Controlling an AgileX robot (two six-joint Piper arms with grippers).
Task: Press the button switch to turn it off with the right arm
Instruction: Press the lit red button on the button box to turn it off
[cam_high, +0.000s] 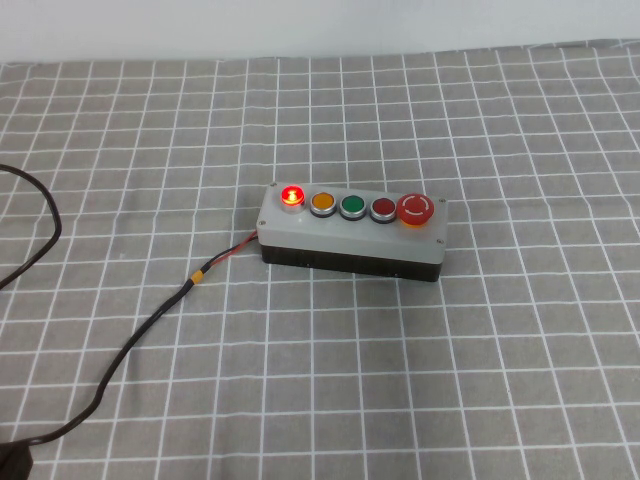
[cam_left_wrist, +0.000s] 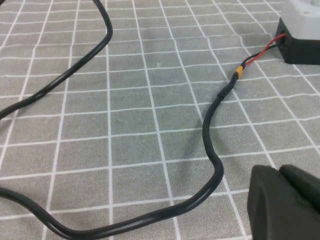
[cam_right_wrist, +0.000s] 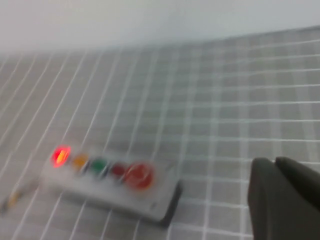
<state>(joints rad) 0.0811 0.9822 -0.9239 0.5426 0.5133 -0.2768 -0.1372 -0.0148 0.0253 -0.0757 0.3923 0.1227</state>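
Grey checked tablecloth (cam_high: 500, 380) covers the whole work surface, with a plain white wall (cam_high: 300, 25) behind. The button box (cam_high: 350, 240) sits near the middle of the cloth, long side towards the robot. Its top row, from the robot's left, reads: red indicator lamp (cam_high: 291, 196) (lit), yellow button (cam_high: 322, 202), green button (cam_high: 352, 206), red button (cam_high: 383, 209) and red mushroom stop (cam_high: 416, 209). A black cable (cam_high: 130, 340) leaves the box's left end and trails off towards the robot's left.

Only the tip of the left gripper appears in the high view, at the bottom left corner. The right gripper (cam_right_wrist: 282, 195) shows only as a dark edge in its wrist view, raised and well apart from the box; whether its jaws are spread or pressed together I cannot tell. The left gripper (cam_left_wrist: 282, 200) hangs low over the cloth beside the cable, clear of the box, and its jaw state cannot be told either.

Assessment: the press has not begun, since the lamp is on. No label shows which cap cuts the power; the red button or the mushroom stop seems likeliest. The right arm should descend square onto the centre of one cap only. The caps sit close together, and a slanted push could shove the unfixed box across the cloth. The lamp going dark is the check.
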